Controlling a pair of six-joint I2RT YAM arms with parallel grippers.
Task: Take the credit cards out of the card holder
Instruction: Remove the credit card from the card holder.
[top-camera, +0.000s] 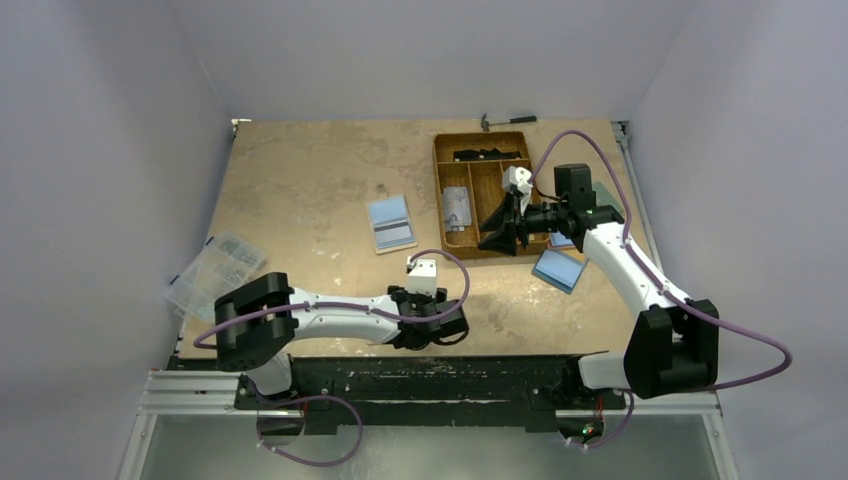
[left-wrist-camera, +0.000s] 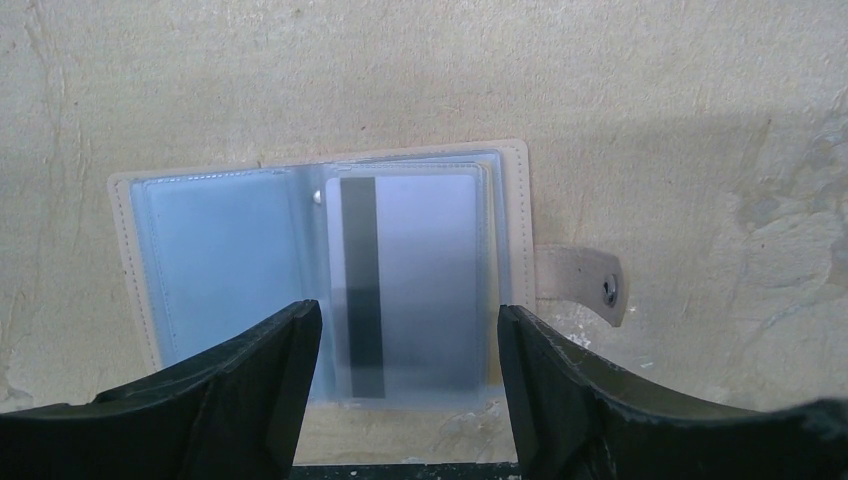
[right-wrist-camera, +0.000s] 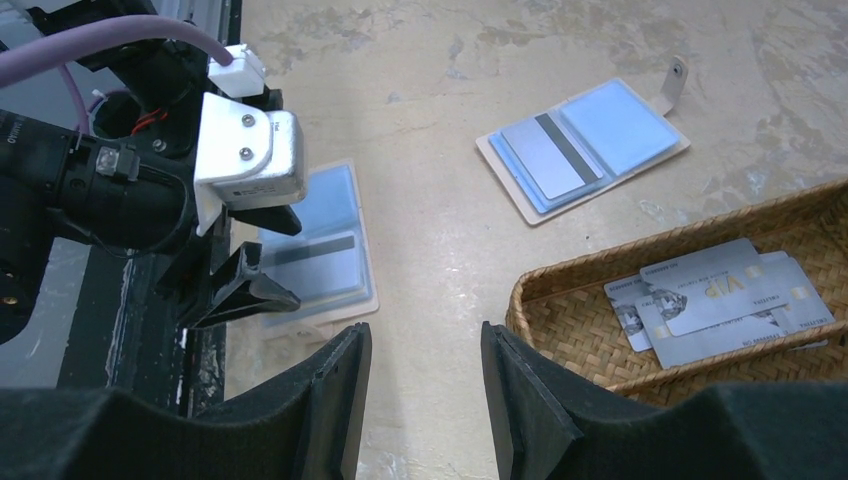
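The tan card holder (left-wrist-camera: 230, 250) lies open on the table, showing light blue inner faces. A grey credit card (left-wrist-camera: 420, 260) with a dark stripe sits in its right-hand clear sleeve. My left gripper (left-wrist-camera: 410, 320) hovers low over that card. Its jaws are open, one on each side of the card's lower end, and nothing is clamped between them. The right wrist view shows the same holder (right-wrist-camera: 330, 200) under the left gripper's fingers (right-wrist-camera: 245, 290). My right gripper (right-wrist-camera: 425, 360) hangs open and empty over the tray. The left gripper (top-camera: 440, 318) hides the holder from above.
A second open holder (top-camera: 390, 223) with a striped card lies mid-table. The brown woven tray (right-wrist-camera: 560, 330) holds several loose silver cards (right-wrist-camera: 720, 300). A blue item (top-camera: 558, 268) lies by the right arm, a clear organiser box (top-camera: 215, 272) sits far left, and a hammer (top-camera: 507, 121) at the back.
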